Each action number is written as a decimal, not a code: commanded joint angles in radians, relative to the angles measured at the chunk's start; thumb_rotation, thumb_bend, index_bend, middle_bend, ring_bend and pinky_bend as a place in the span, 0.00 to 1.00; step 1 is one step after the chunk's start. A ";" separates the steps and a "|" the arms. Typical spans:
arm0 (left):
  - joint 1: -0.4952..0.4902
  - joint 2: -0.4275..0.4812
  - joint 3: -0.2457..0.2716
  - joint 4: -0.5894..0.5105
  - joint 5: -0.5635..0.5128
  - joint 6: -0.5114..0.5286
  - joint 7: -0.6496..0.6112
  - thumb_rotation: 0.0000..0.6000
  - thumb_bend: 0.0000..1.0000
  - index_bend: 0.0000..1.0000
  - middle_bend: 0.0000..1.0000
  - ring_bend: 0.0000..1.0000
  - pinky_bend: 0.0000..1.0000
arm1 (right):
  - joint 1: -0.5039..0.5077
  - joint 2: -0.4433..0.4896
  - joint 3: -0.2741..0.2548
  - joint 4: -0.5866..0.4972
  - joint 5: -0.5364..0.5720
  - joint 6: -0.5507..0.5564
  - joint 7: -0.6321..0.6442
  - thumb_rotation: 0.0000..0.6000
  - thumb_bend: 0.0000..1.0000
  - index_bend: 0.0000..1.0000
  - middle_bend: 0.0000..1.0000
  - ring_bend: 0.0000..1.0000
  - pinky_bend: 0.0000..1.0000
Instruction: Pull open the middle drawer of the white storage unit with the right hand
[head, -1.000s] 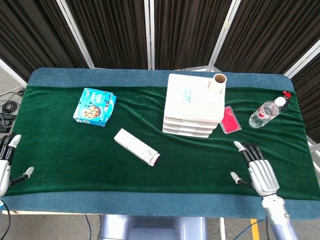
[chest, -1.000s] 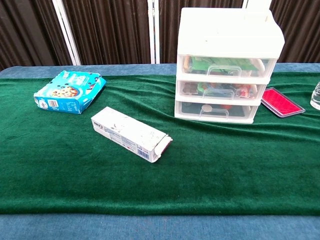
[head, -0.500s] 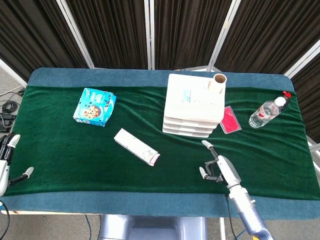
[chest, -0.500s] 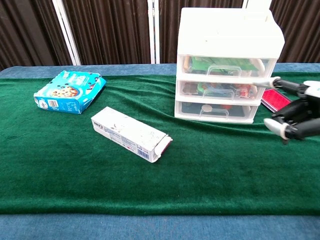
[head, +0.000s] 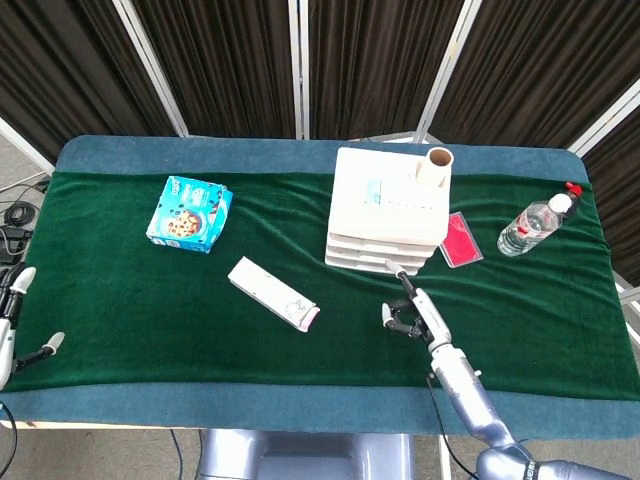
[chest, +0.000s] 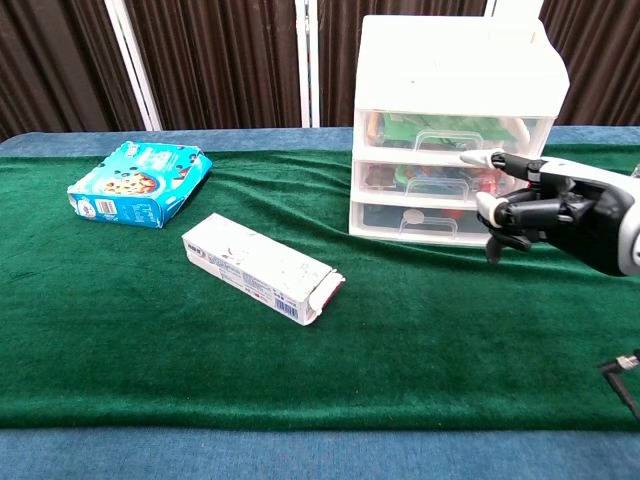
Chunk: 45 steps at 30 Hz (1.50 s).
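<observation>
The white storage unit (head: 388, 215) (chest: 455, 130) stands at the back right of the green cloth, all three drawers closed. Its middle drawer (chest: 430, 180) shows colourful contents through the clear front. My right hand (head: 408, 305) (chest: 545, 208) hovers just in front of the unit's right side, level with the middle and bottom drawers. One finger reaches toward the middle drawer's right end and the others are bent; it holds nothing and I see no contact. My left hand (head: 10, 322) hovers over the table's near left edge, fingers apart and empty.
A cardboard tube (head: 438, 168) stands on the unit. A red flat case (head: 460, 240) (chest: 565, 203) and a water bottle (head: 530, 228) lie to its right. A long white carton (head: 273, 293) (chest: 262, 268) and a blue cookie box (head: 188, 213) (chest: 138, 183) lie to the left.
My right hand has swept from the near right table edge leftward and forward to the front of the storage unit, turning onto its side. The left hand has barely moved.
</observation>
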 joint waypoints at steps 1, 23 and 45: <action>-0.001 0.000 -0.001 0.001 -0.003 -0.002 -0.002 1.00 0.19 0.00 0.00 0.00 0.00 | 0.009 -0.014 0.010 0.015 0.009 -0.007 0.008 1.00 0.54 0.06 0.86 0.84 0.61; -0.007 0.007 -0.009 0.008 -0.027 -0.025 -0.029 1.00 0.19 0.00 0.00 0.00 0.00 | 0.066 -0.101 0.065 0.102 0.063 -0.036 0.016 1.00 0.54 0.13 0.86 0.84 0.61; -0.011 0.013 -0.003 0.008 -0.028 -0.041 -0.044 1.00 0.19 0.00 0.00 0.00 0.00 | 0.103 -0.158 0.106 0.170 0.105 -0.057 0.019 1.00 0.54 0.13 0.86 0.84 0.61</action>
